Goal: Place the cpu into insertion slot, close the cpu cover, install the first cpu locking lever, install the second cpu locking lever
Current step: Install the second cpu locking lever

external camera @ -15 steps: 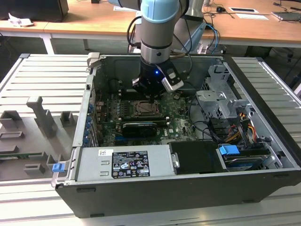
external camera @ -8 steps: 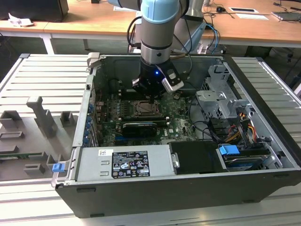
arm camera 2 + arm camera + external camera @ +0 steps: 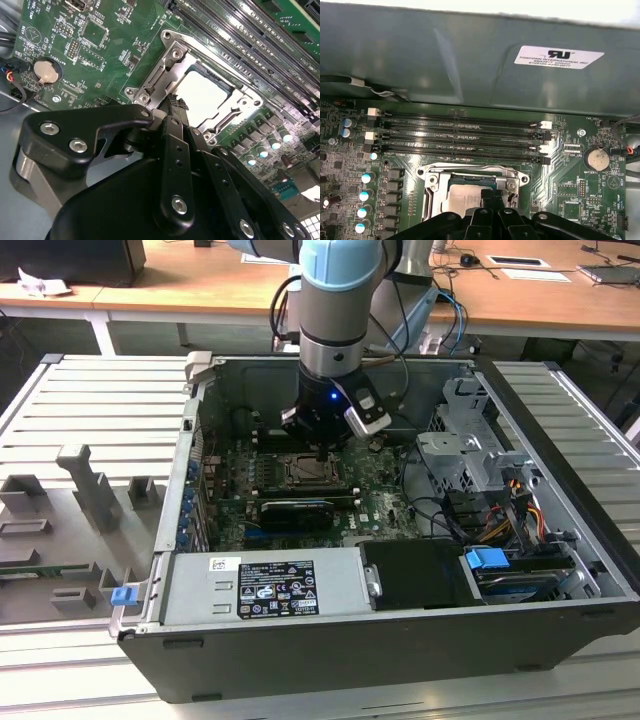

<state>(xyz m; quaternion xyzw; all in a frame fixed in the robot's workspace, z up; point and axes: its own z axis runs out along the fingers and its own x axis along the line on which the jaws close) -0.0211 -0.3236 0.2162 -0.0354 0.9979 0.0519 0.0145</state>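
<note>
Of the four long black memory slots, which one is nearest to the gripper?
The slot that lies directly beside the CPU socket; the other three lie farther from the gripper, toward the case wall.

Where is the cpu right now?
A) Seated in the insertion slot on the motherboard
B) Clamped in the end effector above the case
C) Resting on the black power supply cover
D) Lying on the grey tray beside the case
A: in the second wrist view the cpu lies flat inside the insertion slot, with the end effector just over its edge.

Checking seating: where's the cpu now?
In the slot on the board's middle, the cpu lies inside the silver frame, beside the memory slots, directly under the gripper.
</note>
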